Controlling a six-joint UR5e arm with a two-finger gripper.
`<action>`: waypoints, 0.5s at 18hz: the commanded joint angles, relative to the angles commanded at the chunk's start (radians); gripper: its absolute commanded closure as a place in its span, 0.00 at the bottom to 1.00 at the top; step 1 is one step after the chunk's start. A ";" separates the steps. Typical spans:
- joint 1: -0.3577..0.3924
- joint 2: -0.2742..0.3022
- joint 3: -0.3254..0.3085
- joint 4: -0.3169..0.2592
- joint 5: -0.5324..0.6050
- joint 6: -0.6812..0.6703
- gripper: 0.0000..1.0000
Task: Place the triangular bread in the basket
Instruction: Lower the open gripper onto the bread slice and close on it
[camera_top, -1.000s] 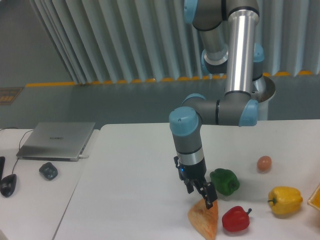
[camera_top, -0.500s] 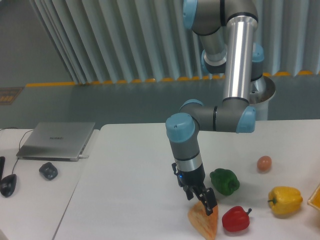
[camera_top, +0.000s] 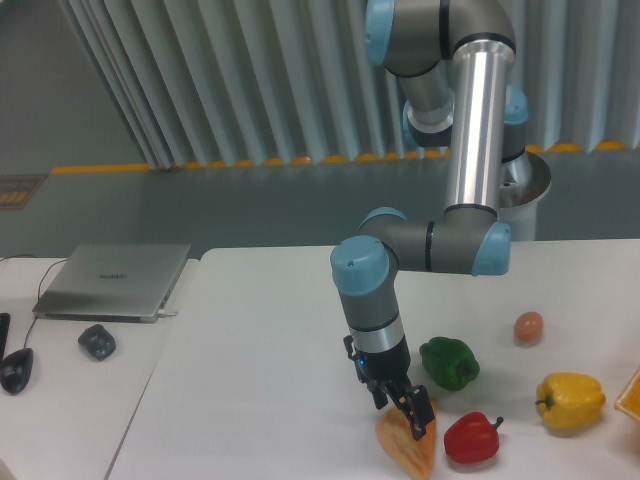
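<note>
Camera view, lower centre: the end effector sits at the upper edge of the bread on the worktop, apart or clamped I cannot tell, so grip firmly before lifting clear of the red pepper toward the basket at far right.

Behind my white desk a grey ribbed wall runs across the far side. Below it lies a grey floor with a yellow stripe. Light is even and soft.
</note>
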 joint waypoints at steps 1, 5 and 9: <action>0.000 -0.003 0.000 0.000 0.002 0.000 0.19; 0.000 -0.008 -0.002 0.000 0.041 -0.005 0.38; -0.002 -0.005 -0.002 -0.002 0.038 -0.023 0.58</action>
